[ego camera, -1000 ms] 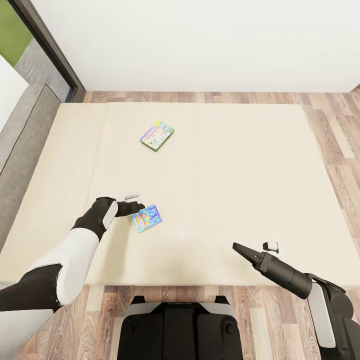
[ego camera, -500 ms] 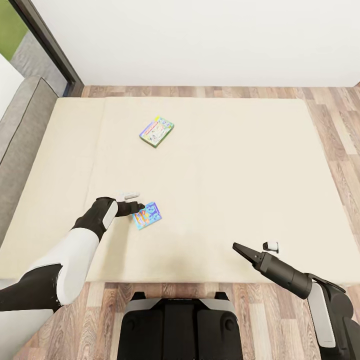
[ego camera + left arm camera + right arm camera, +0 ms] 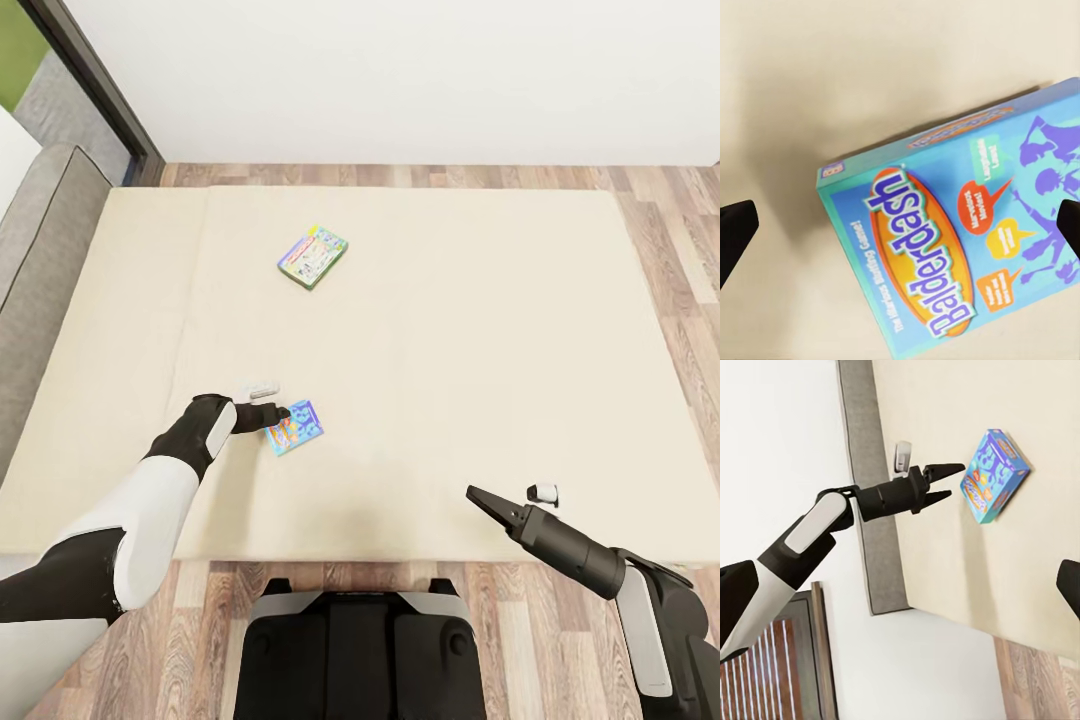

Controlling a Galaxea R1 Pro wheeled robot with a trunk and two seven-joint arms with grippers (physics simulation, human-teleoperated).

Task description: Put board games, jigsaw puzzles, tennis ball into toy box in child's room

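Two board games lie on the beige bed (image 3: 480, 300). The small blue "Balderdash" box (image 3: 294, 428) (image 3: 960, 247) (image 3: 996, 475) rests near the bed's front edge. A colourful pale box (image 3: 313, 256) lies farther back. My left gripper (image 3: 283, 412) (image 3: 900, 229) (image 3: 947, 483) hovers open at the blue box's left edge, with its left fingertip off the box and its right fingertip over it in the left wrist view and holding nothing. My right gripper (image 3: 478, 495) is open and empty over the bed's front right part. The table and the toy box are out of view.
A grey headboard (image 3: 40, 240) runs along the bed's left side. Wood-plank floor (image 3: 680, 220) surrounds the bed, with a white wall behind and a dark window frame (image 3: 95, 85) at the back left. My dark base (image 3: 360, 650) stands at the bed's front edge.
The whole picture has shifted a little, so the bed sits slightly higher in the head view. Both arms keep their pose, and the left gripper is a touch closer to the blue box.
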